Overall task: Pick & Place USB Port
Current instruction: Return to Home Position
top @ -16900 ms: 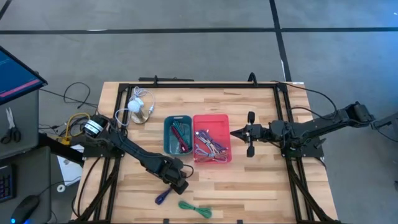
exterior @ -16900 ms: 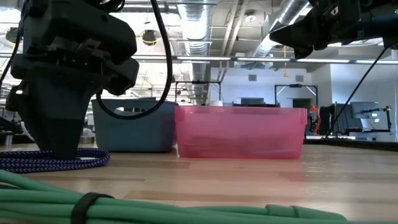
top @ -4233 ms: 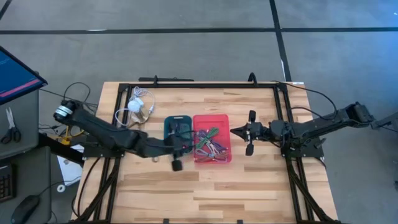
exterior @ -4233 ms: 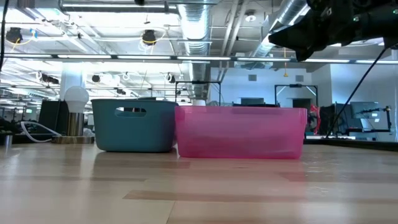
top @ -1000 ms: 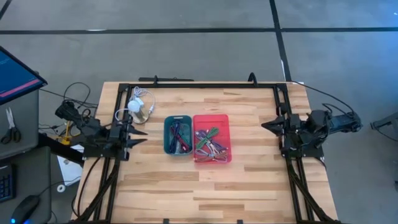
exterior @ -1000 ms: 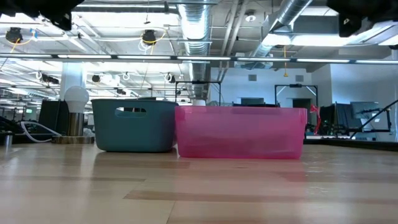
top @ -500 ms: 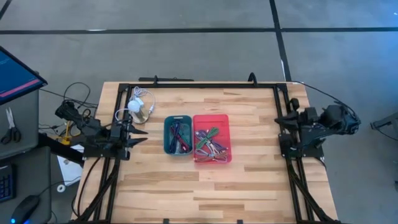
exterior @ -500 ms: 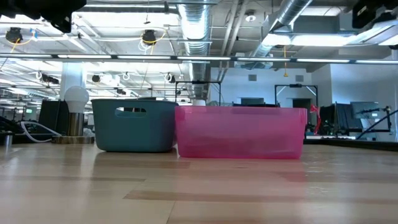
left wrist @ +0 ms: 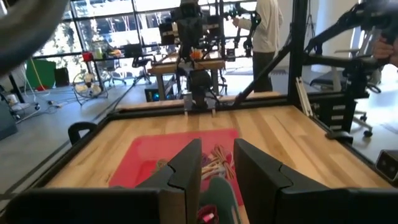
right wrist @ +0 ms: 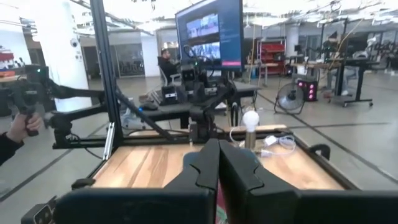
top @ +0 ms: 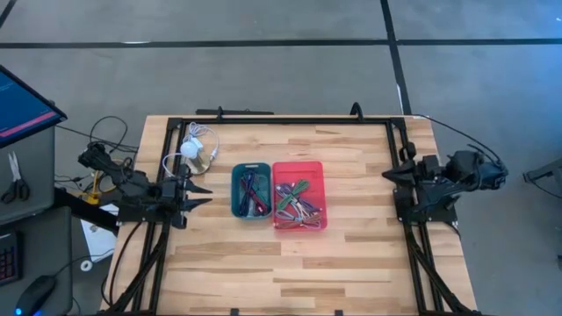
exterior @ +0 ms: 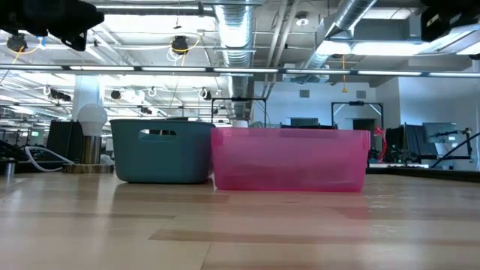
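Both arms have pulled back off the work area. A few seconds ago the left arm was stretched out over the bins and the right arm reached in over the table [top: 351, 254] from the right. Now each is folded up at its own edge. The left gripper [top: 200, 193] sits at the table's left side, pointing in toward the middle with its fingers a little apart and nothing between them. The right gripper [top: 388, 176] is tucked in at the right side, its fingers pressed together and also empty.

The near strip of the table, where a purple cable and a green one lay a while back, is bare wood now. The charger cables [top: 292, 200] lie in tangles inside the two bins at the middle of the table. Most are in the red bin [top: 299, 167], with a few more in the blue bin [top: 250, 167], which touches it on the left. A small white bulb [top: 190, 151] stands to the far left of the bins, untouched.

With nothing loose on the table and both arms parked, the sorting looks finished to me. All that seems left is for the arms to settle at rest.
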You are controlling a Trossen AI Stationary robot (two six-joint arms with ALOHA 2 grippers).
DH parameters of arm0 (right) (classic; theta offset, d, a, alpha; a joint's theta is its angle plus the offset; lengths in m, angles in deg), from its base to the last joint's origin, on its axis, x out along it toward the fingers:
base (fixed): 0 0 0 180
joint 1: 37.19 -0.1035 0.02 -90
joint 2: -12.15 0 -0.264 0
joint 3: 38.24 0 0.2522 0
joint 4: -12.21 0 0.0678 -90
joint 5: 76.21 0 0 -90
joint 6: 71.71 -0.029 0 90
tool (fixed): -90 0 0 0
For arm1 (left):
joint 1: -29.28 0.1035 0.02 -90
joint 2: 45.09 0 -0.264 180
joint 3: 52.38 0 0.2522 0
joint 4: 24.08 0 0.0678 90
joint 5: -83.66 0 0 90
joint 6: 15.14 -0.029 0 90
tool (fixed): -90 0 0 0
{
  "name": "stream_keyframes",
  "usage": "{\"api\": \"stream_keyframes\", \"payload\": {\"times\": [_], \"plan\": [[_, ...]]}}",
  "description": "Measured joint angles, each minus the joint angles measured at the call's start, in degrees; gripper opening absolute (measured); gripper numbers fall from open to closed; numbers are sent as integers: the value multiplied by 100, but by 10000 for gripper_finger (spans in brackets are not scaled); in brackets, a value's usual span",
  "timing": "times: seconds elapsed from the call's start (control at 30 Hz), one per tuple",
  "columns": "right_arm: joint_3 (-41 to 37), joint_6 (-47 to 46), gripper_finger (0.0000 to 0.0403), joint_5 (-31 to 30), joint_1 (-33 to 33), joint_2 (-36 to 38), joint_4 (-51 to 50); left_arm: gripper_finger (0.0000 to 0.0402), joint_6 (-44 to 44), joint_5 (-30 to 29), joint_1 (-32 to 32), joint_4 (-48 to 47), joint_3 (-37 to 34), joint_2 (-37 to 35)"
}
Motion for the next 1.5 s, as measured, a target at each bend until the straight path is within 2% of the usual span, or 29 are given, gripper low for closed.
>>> {"api": "stream_keyframes", "payload": {"times": [0.67,1.03,1.5], "plan": [[-1431,109,3,4,0,4,1537,94,167,4,0,55,-48,-1],[-2135,151,3,2,0,4,2532,94,215,6,0,602,-704,-1],[-2600,66,3,-2,0,4,2820,94,196,2,0,737,-870,-1]]}}
